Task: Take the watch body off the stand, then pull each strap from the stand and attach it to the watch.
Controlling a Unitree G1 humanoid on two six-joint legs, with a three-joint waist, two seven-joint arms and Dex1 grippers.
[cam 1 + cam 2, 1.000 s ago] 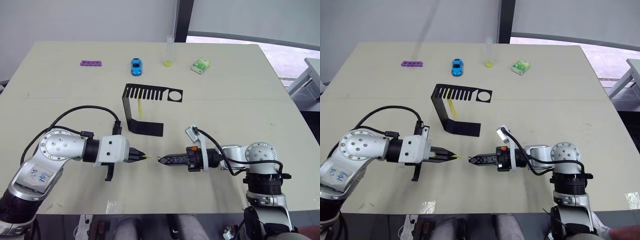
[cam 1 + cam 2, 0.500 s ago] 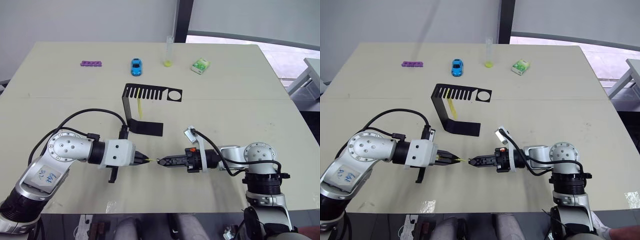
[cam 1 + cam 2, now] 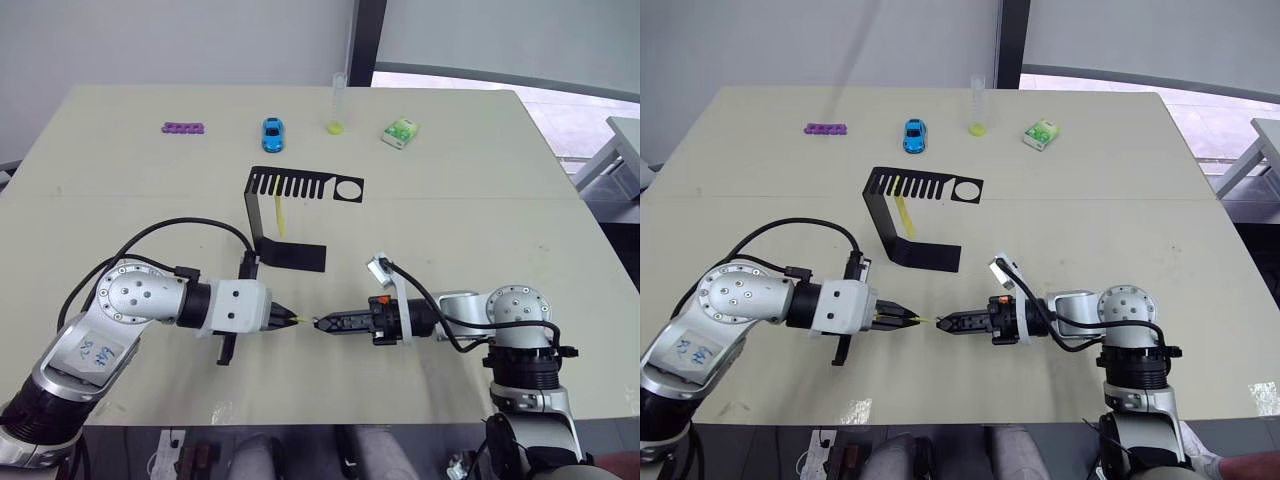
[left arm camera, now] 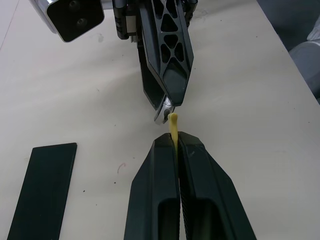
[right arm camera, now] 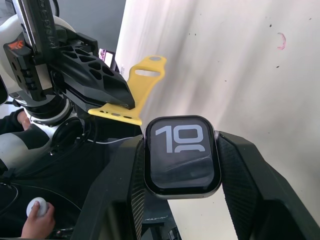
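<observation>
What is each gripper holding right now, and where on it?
Left gripper pinches a yellow strap along its length, the wide end sticking out past the fingertips. Right gripper clamps the watch body by its two opposite side edges.

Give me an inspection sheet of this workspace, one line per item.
Surface: beige table, faint marks.
Job's things: watch body in right gripper; one yellow strap in left gripper, tip near watch; second strap hangs on stand.
Clutter: purple bar, blue toy car, clear tube, green packet along the far edge.
Grippers: left shut, right about half open.
Cables: black cable on left arm.
Surroundings: a hand.
</observation>
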